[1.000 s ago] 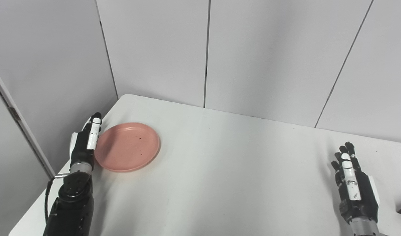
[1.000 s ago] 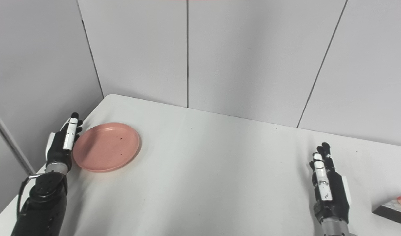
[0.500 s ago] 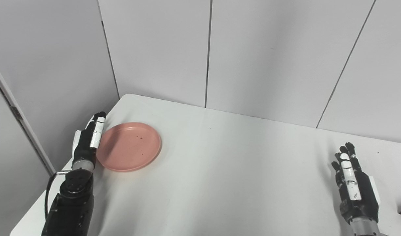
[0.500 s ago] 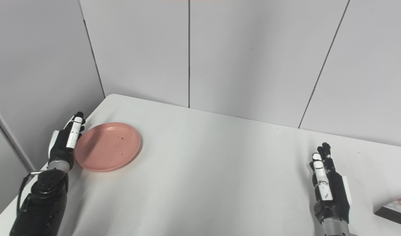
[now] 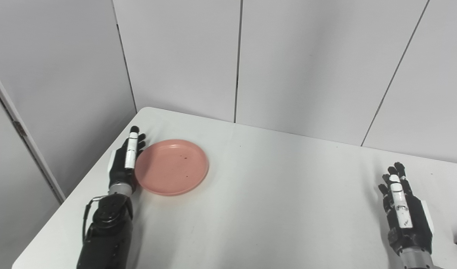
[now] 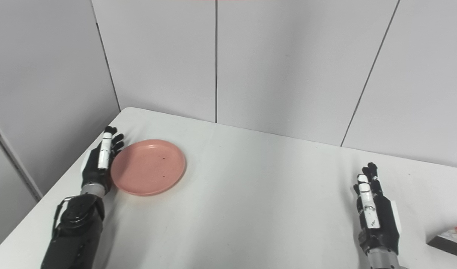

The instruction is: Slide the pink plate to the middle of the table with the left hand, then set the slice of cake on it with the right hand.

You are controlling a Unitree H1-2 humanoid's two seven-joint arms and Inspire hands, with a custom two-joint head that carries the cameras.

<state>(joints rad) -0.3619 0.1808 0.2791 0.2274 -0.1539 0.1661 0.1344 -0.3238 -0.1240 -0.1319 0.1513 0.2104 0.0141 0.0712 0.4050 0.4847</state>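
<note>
The pink plate [image 5: 171,167] was round and shallow with a low raised rim, lying flat on the white desk [image 5: 273,194] towards its left side, a few dark specks on its face. The slice of cake [image 6: 452,240] sat at the far right edge, cut off by the frame: a dark base under a pale, reddish top.

Two head cameras side by side look down on one bench [image 5: 273,194]; the right view reaches farther right
</note>
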